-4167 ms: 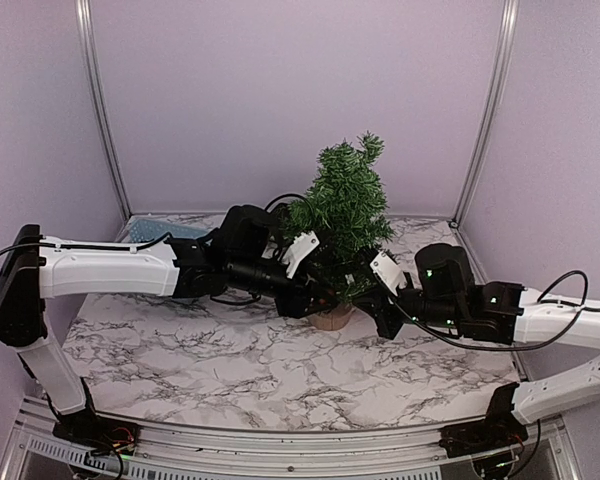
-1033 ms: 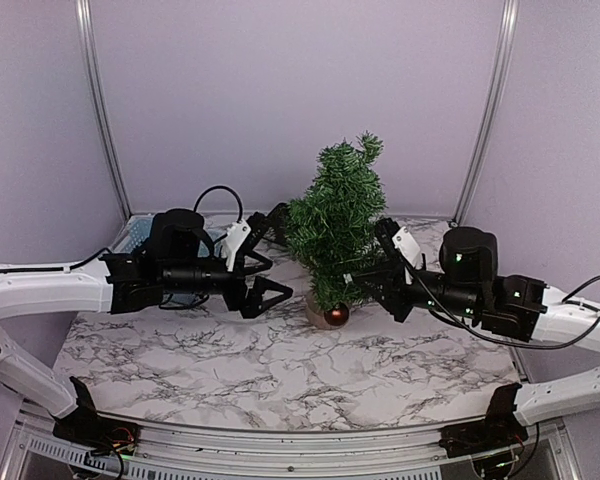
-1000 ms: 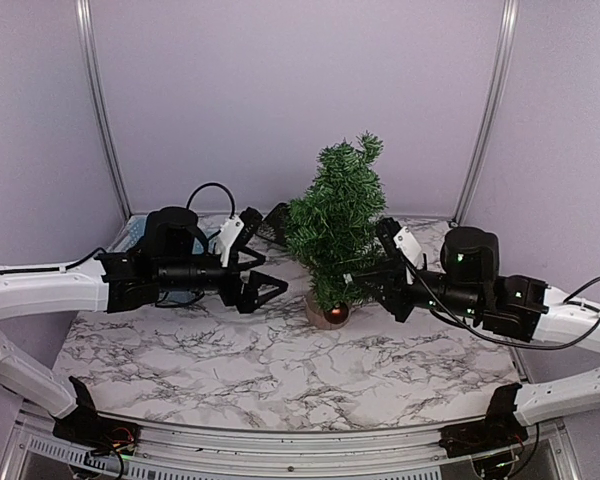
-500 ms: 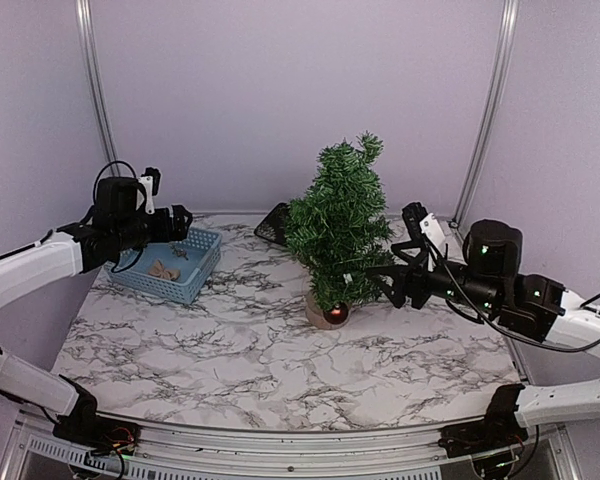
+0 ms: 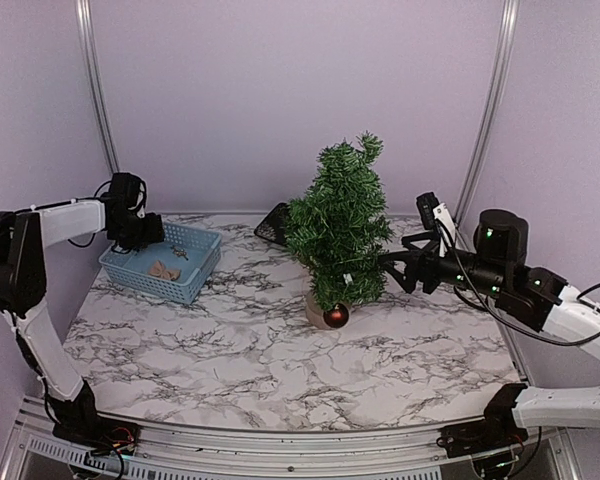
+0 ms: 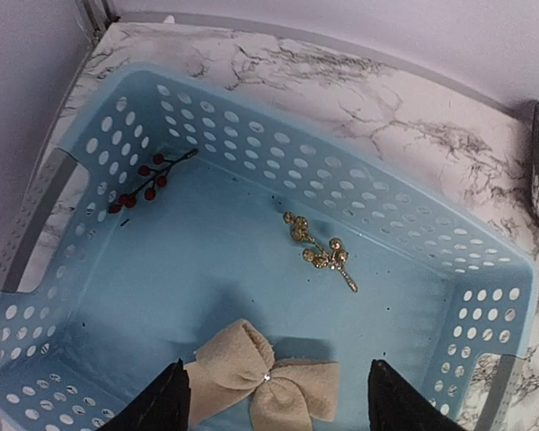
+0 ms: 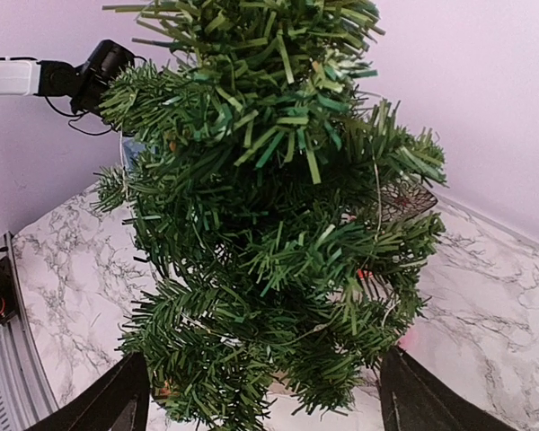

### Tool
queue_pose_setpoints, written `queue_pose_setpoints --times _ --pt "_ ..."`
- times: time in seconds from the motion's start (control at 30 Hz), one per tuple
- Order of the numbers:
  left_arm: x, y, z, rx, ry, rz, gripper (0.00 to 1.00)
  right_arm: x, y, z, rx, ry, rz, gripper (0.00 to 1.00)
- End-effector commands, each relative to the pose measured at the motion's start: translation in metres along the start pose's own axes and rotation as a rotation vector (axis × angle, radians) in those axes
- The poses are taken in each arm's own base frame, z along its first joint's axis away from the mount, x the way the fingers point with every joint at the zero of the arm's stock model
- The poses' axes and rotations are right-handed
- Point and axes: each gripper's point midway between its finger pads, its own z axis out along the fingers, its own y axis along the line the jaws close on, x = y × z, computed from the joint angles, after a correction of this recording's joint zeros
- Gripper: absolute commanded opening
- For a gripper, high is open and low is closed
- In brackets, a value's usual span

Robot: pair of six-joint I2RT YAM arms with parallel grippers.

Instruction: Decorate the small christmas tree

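Hovering over the blue basket [image 6: 207,117] at the table's [image 5: 230,350] far left corner, the left claw [image 6: 277,366] has its fingers spread and holds nothing. A beige bow [image 6: 265,382] lies on the basket floor right under it, between the two fingertips in the wrist view. The bow's long axis runs from one finger toward the other, so a straight drop would likely squeeze its loops end to end. A turn of the wrist would probably be needed to pinch the knot across instead. A gold bead sprig [image 6: 322,253] sits further into the basket, and a red berry sprig [image 6: 148,181] lies toward the far left wall, both clear of the bow.

The tree [image 5: 342,235] stands upright near the middle of the table, well apart from the basket and to its right. A red ball [image 5: 334,316] already hangs low by the stump. The right claw [image 5: 410,268] is also spread and empty, pointing at the tree's right flank, just beside the branch tips. So the left arm is the one placed for picking, and the right is nearer the tree.
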Motion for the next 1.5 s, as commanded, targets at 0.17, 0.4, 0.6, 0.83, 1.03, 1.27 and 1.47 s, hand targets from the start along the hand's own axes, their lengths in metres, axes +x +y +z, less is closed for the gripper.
queue_pose_setpoints --times 0.17,0.4,0.6,0.83,1.03,1.27,1.47 --pt "0.043 0.02 0.036 -0.032 0.247 0.15 0.64 -0.012 0.011 -0.001 -0.095 -0.033 0.012 0.85" --pt "0.051 0.028 0.059 -0.058 0.316 0.218 0.55 -0.012 0.013 0.004 -0.115 -0.028 0.011 0.84" --pt "0.051 0.024 0.072 -0.02 0.333 0.226 0.46 -0.011 0.014 0.007 -0.127 -0.029 0.015 0.84" --pt "0.056 0.016 0.076 0.021 0.351 0.211 0.22 -0.011 0.012 0.007 -0.119 -0.029 0.019 0.83" --pt "0.021 0.0 0.039 0.071 0.221 0.191 0.0 -0.013 0.01 0.006 -0.103 -0.034 0.023 0.82" --pt "-0.015 -0.044 -0.031 0.216 0.023 0.218 0.0 -0.016 0.013 0.006 -0.122 -0.049 0.029 0.81" --pt "-0.018 -0.107 -0.101 0.404 -0.119 0.314 0.0 -0.022 0.018 0.004 -0.146 -0.062 0.023 0.78"
